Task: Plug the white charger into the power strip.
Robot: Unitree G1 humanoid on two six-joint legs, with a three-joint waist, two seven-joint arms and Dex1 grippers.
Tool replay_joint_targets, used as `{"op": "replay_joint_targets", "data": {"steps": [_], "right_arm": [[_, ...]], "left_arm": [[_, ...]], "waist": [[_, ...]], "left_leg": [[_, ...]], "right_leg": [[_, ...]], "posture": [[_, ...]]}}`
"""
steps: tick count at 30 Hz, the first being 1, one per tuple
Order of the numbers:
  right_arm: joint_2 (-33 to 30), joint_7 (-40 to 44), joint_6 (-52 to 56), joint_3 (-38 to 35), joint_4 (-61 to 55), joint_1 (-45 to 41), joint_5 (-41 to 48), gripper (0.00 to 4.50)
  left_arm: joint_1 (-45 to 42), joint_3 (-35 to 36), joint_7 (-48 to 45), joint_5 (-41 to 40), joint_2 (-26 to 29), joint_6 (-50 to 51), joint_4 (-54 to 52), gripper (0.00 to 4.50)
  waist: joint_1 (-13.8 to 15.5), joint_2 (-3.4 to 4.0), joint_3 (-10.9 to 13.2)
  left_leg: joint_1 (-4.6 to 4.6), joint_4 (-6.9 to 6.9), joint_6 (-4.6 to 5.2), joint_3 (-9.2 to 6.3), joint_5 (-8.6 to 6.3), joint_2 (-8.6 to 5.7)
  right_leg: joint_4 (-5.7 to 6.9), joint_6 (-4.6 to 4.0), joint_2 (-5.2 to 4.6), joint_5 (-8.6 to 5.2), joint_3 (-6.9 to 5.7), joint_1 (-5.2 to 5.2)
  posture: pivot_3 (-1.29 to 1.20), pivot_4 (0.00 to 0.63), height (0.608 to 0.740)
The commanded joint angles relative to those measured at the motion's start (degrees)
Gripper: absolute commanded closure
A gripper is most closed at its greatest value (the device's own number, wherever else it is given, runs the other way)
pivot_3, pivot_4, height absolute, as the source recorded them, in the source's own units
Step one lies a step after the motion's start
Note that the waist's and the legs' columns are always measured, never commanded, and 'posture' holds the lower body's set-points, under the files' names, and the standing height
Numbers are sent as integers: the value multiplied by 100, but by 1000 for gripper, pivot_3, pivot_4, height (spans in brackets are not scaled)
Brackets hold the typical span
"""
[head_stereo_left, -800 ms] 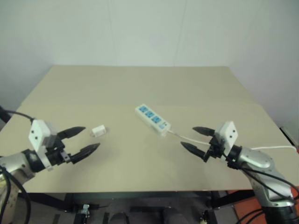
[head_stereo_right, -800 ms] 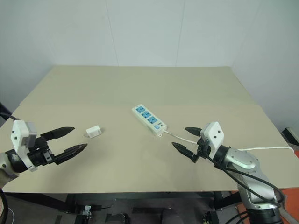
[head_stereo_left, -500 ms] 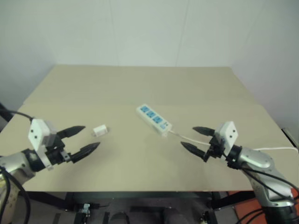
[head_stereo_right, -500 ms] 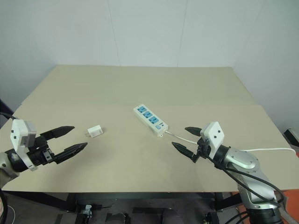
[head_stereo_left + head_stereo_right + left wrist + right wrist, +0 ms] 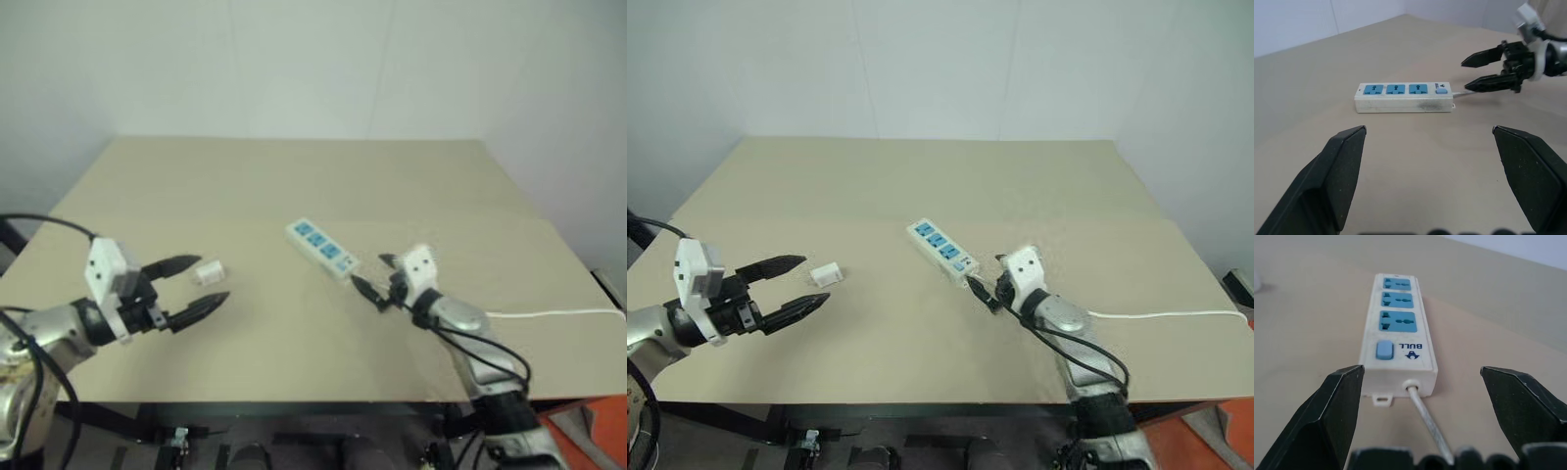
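Right hand (image 5: 986, 280) moved to one power strip (image 5: 940, 251), one white charger (image 5: 826, 274)

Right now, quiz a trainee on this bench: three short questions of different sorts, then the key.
1. True or false: the charger is already plugged into the strip.
2. Which pincer is at the strip's cord end? A) left pincer B) right pincer
3. Fill in: the strip has ___ blue sockets.

Key
1. False: it lies on the table, apart from the strip, by the open left pincer.
2. B: the right pincer, open, with the cord running between its fingers.
3. Three.
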Motion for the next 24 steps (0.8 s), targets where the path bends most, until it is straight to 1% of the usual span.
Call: {"op": "replay_joint_targets", "data": {"steps": [1,4,9,12,15,16,18,20,23,24], "right_arm": [[-86,-111,138,64,223,-171,-291,22],[-126,-143,512,136,380,-201,-458,584],[-164,67,707,378,537,-209,-638,2321],[-145,201,684,359,483,-243,-525,3353],[-238,471,673,350,317,-195,-419,4324],[-306,654,639,355,205,-123,-345,4491],[-418,988,471,359,2,29,-202,4491],[-526,1519,-126,293,-390,375,154,4491],[-721,2051,-732,303,-587,760,326,4491],[-800,2208,-888,330,-541,858,325,4153]], "left_arm": [[-83,35,-20,-40,115,-155,-6,0],[-76,28,-39,-44,145,-208,39,0],[-67,-7,-73,-18,161,-303,123,0],[-61,-27,-92,-8,159,-342,119,0],[-44,-28,-95,-18,164,-364,96,0],[-29,-25,-98,-20,165,-379,86,0],[0,-19,-99,-25,167,-396,63,0],[15,-16,-97,-44,166,-391,34,0],[17,-44,-96,-49,173,-390,27,0],[11,-60,-106,-50,177,-390,37,0]], "waist": [[9,0,0],[6,0,0],[0,0,-1],[-1,0,-1],[0,0,-1],[2,0,-1],[4,0,-1],[7,0,-1],[-13,0,-1],[-29,0,-1]], "left_leg": [[-2,0,0,0,0,-1],[-8,-7,0,-2,-1,0],[-4,-8,0,-1,-1,1],[5,-5,0,-2,0,2],[5,-1,0,-2,0,2],[5,0,0,-2,0,1],[3,-1,0,-2,0,2],[-1,-5,0,-3,0,2],[-9,-11,4,-2,-3,4],[-9,-11,4,1,-3,4]], "right_leg": [[-1,-14,-2,7,-3,1],[-18,-16,-4,8,-6,1],[-25,-12,-3,7,-6,6],[-24,16,-2,-6,-7,14],[-24,21,-2,-2,-7,16],[-24,22,-2,-2,-6,16],[-25,22,-2,-2,-7,15],[-29,20,-2,-3,-7,12],[-34,18,-2,-4,-10,7],[-34,17,-2,-3,-7,5]], "posture": [[0,150,740],[0,150,740],[0,150,740],[0,150,740],[0,150,740],[0,150,740],[0,150,740],[0,150,740],[0,150,740],[0,150,740]]}}
